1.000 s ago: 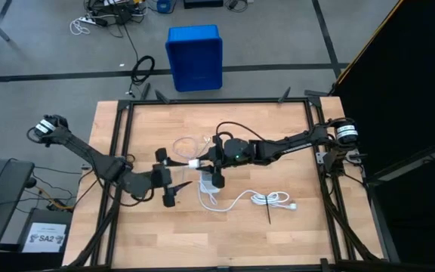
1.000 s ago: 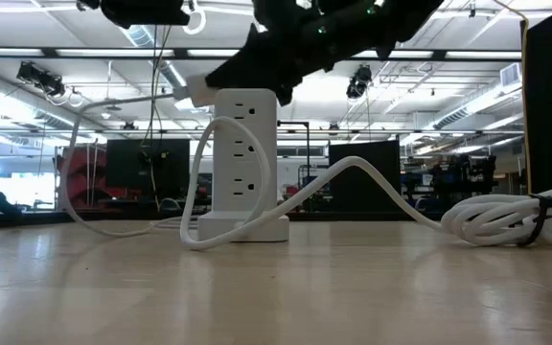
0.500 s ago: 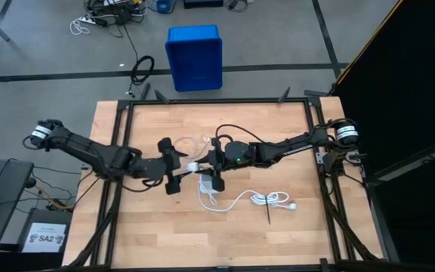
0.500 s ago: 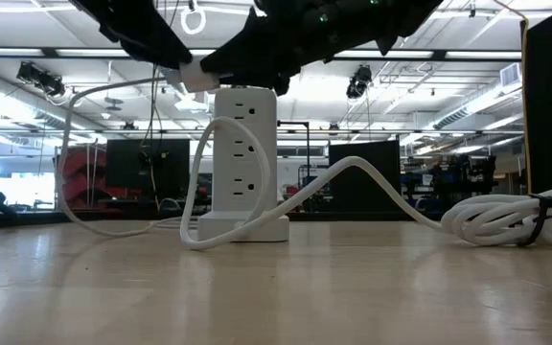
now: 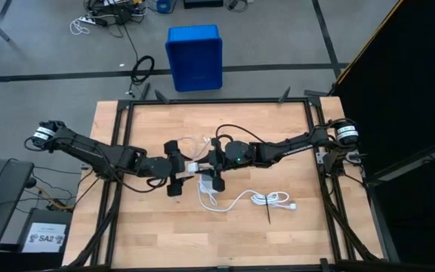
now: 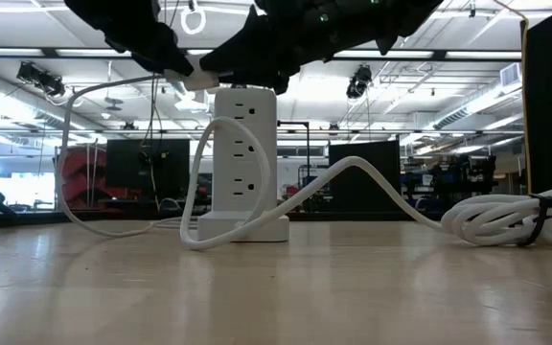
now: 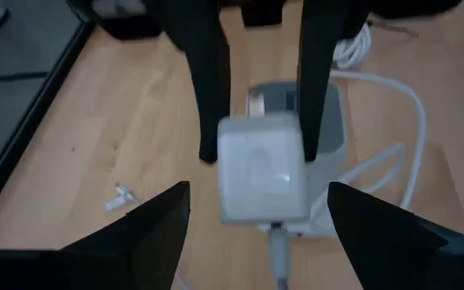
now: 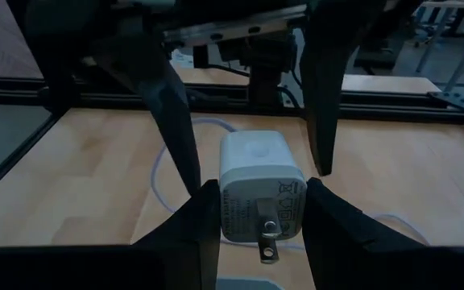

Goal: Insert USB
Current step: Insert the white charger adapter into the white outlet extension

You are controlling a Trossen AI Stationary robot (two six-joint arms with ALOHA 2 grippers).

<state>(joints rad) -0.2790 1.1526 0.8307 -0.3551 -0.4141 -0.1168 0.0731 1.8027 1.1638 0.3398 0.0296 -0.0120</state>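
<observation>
- The right gripper [image 8: 258, 242] is clamping a small white charger block [image 8: 261, 192] between its fingers, part-closed, and is holding it in the air above the white power strip tower [image 6: 245, 163]
- The left gripper [image 7: 256, 225] is standing wide with nothing held; its fingers are flanking the charger block [image 7: 263, 173] without pressing on it, as far as the left wrist view shows
- The USB [image 5: 189, 141], a thin whitish cable, is trailing over the surface just beyond the two grippers; in the left wrist view a grey lead appears to be entering the block's near face, but whether its plug is fully seated I cannot tell
- Judgement: the block is presented and steadied; the left gripper taking it over from the right one is what comes next
- A thicker white cord [image 5: 272, 199], tied in a bundle, is lying well apart from both grippers, untouched
</observation>
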